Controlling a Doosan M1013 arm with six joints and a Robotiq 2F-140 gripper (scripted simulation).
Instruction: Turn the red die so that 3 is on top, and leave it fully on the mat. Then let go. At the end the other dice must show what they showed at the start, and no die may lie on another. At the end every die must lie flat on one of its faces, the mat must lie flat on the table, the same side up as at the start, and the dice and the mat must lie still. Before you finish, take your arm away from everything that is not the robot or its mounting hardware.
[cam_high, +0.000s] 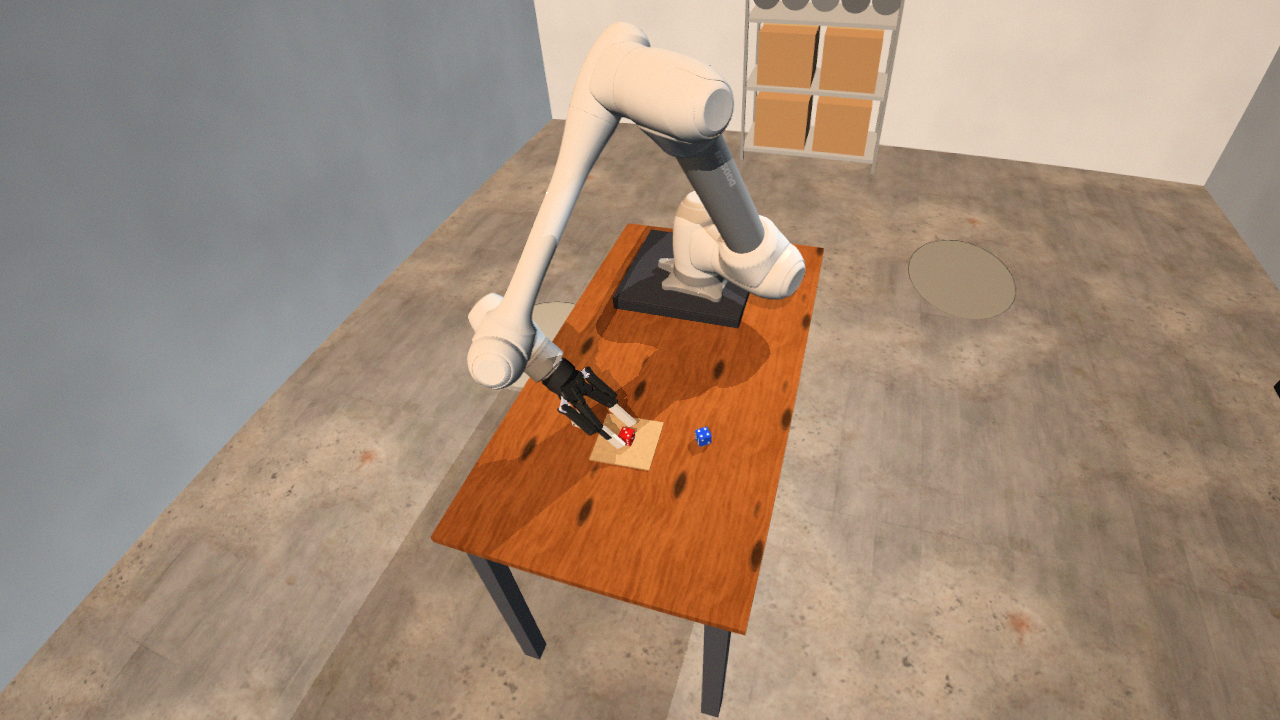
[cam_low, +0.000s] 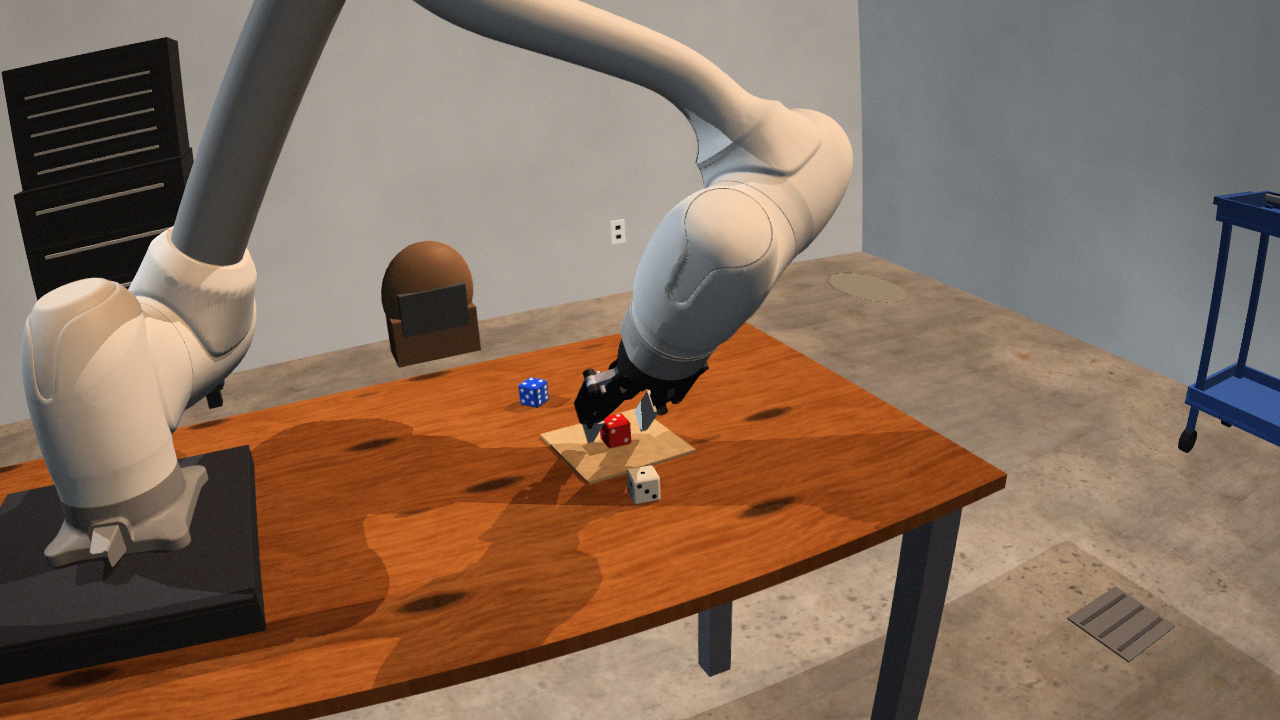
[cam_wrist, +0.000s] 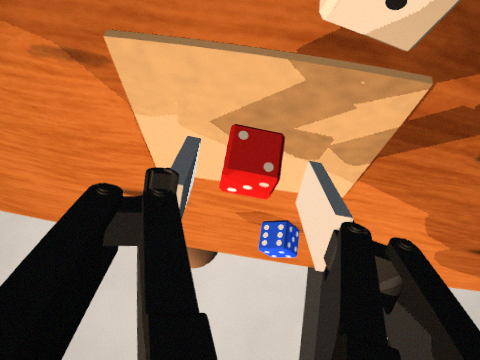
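The red die rests flat on the tan mat, fully within its edges. In the wrist view the die shows a two-pip face toward the camera, and a three-pip face on the side away from the mat. My gripper is open; its two fingers straddle the die, with a clear gap on each side. The fingertips hang low over the mat.
A white die lies on the table just off the mat's near edge. A blue die lies on the table beyond the mat. The robot base stands at the table's far end.
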